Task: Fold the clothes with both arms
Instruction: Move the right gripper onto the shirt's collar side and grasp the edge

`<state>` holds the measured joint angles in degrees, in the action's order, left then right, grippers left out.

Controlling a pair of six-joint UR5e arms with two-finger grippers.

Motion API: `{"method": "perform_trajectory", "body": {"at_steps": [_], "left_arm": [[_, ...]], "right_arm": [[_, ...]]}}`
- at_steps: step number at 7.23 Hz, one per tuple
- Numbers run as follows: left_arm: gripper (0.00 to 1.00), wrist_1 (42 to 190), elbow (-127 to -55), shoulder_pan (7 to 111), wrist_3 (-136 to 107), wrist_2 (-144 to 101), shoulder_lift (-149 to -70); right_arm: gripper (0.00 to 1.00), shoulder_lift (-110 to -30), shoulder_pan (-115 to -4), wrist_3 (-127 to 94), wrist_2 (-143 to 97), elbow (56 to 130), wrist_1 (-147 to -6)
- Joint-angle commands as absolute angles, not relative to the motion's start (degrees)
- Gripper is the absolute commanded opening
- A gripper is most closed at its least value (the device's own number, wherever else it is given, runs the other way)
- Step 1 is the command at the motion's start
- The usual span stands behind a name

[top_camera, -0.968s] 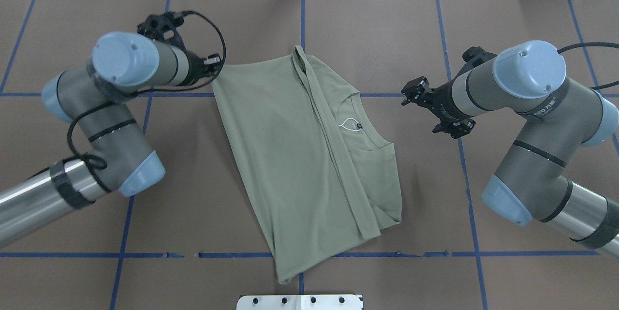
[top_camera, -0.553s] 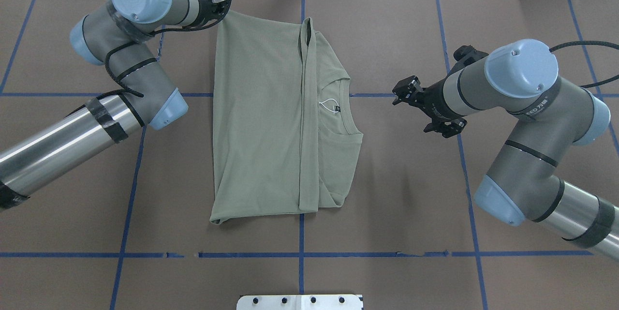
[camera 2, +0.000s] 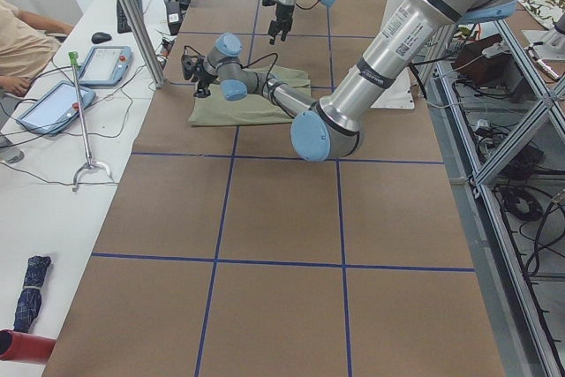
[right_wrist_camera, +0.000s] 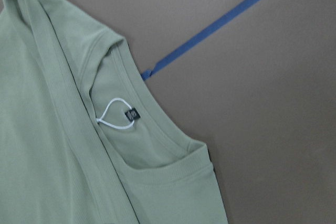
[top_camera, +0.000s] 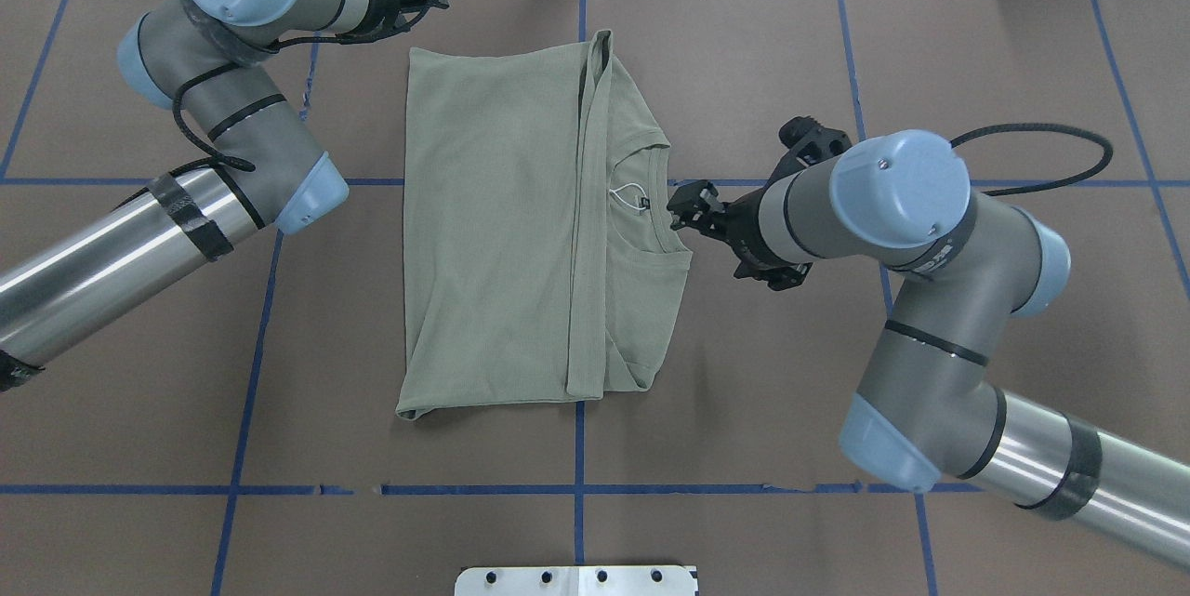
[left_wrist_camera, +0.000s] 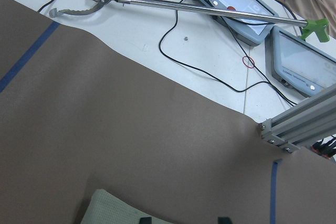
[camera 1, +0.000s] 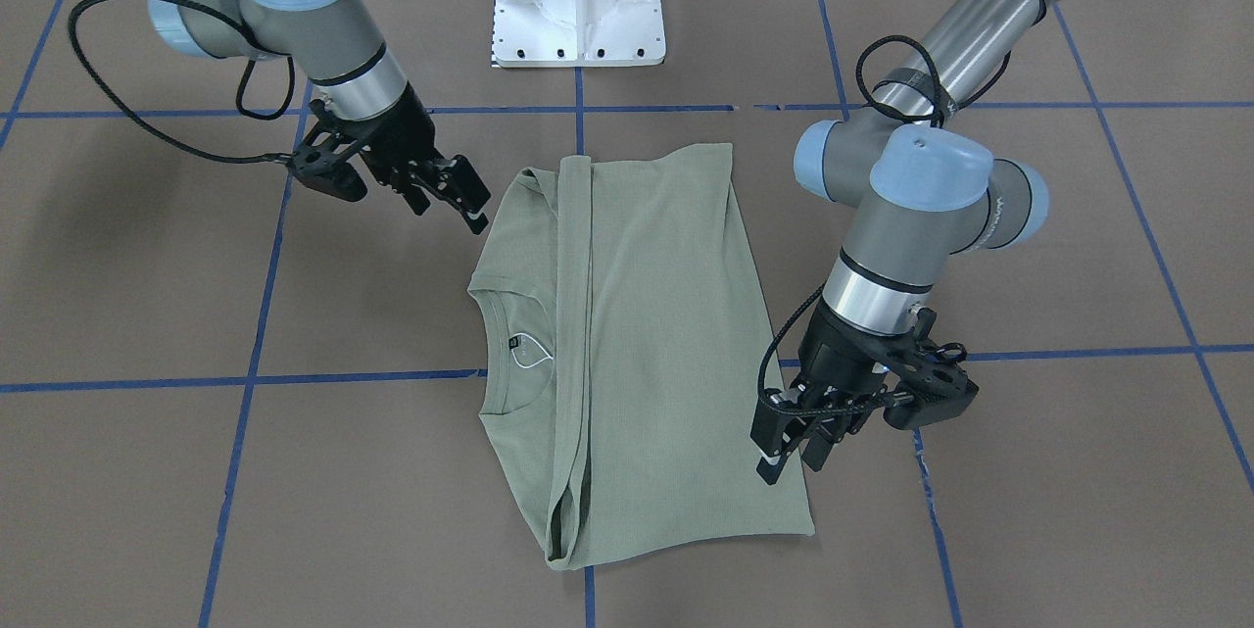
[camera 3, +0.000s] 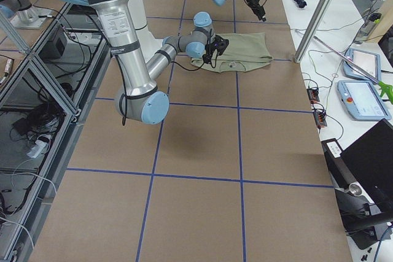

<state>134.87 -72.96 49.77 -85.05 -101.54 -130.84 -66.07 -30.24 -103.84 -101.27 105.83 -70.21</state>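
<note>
We are pausing between folds. The shirt (top_camera: 493, 233) is lying flat and narrowed lengthwise, between the two grippers. The left gripper (camera 1: 792, 452) is hovering with jaws apart beside a hem corner. The right gripper (top_camera: 679, 208), jaws seemingly apart, is pointing at the collar (right_wrist_camera: 168, 139) just ahead. Next we are needing matched pinches for a crosswise fold. The right wrist view is showing no fingertips.

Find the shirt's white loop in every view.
Front-facing: loop left of centre, inside the collar.
Overhead: centre.
Exterior left: cannot tell.
Exterior right: too small to tell.
Left wrist: not in it.
Right wrist: left of centre.
Landmark: the tape line ending at the collar.
</note>
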Motion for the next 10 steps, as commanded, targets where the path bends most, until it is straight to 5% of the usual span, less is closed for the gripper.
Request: {"method": "perform_trajectory", "body": {"at_steps": [1, 3, 6, 10], "left_arm": [[0.65, 134.56, -81.53, 51.93, -84.99, -107.47, -124.92], [0.65, 134.39, -85.77, 52.56, -84.99, -109.25, -121.91], [0.65, 134.38, -87.10, 52.56, -85.25, -109.34, -120.15], [0.65, 134.30, -88.41, 52.56, -85.43, -109.25, -119.62]], "right_arm": [[1.00, -62.26, -22.70, -100.84, -95.28, 105.03, -76.50], [1.00, -59.95, -18.91, -91.64, -94.66, 104.77, -82.15], [0.73, -51.77, -18.81, -73.78, -97.28, 101.08, -94.83], [0.71, -47.83, -18.90, -63.20, -99.13, 96.00, -98.96]]}}
